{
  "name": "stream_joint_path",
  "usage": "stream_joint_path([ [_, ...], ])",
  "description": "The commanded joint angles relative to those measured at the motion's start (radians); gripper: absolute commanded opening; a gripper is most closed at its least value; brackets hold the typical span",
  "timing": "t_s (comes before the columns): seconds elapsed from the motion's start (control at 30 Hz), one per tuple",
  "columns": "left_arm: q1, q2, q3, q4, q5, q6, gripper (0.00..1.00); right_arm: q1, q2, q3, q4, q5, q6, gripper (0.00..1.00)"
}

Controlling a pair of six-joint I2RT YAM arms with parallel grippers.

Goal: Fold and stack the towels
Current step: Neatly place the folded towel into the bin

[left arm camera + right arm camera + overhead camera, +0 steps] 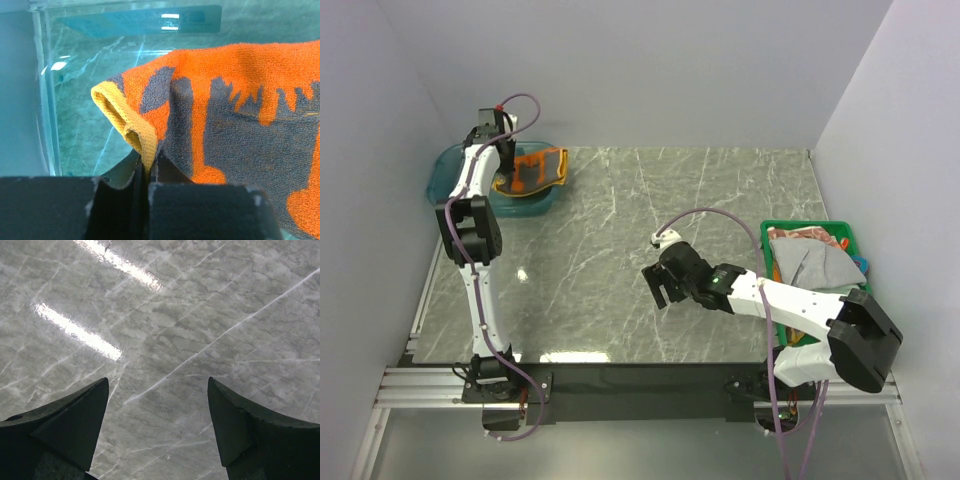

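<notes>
As the orange towel (235, 100) hem is pinched by the left gripper (148, 170), letting it go in the far-left teal tub (42, 100) is advised; the right gripper (157, 405) is spread open and empty.

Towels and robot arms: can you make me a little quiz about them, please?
1. True or false: the right gripper is holding a towel.
2. Which towel does the left gripper pinch? A) orange towel B) blue towel C) purple towel
3. Fill in: the grey towel lies in the green ____.
Key: 1 false, its jaws are open and empty; 2 A; 3 crate.
</notes>
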Motion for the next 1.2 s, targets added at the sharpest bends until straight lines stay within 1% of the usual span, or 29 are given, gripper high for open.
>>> stream_joint_path([
  [0.0,0.007,0.011,0.027,0.039,-0.022,0.026,0.01,-0.002,0.007,0.051,-0.012,0.015,-0.019,0.86],
  [0.23,0.008,0.039,0.027,0.031,-0.047,0.039,0.01,0.001,0.024,0.060,-0.023,0.022,-0.020,0.86],
  [0.73,0.025,0.045,0.014,0.065,-0.208,0.084,0.01,0.005,0.042,0.064,-0.023,0.018,-0.020,0.86],
  [1.03,0.036,0.051,-0.008,0.096,-0.243,0.101,0.02,0.008,0.057,0.068,-0.012,0.011,-0.017,0.86],
  [1.13,0.036,0.054,-0.012,0.107,-0.263,0.098,0.08,0.011,0.062,0.071,-0.015,0.009,-0.019,0.86],
  [1.17,0.036,0.054,-0.014,0.119,-0.269,0.096,0.22,0.011,0.064,0.071,-0.014,0.008,-0.019,0.86],
])
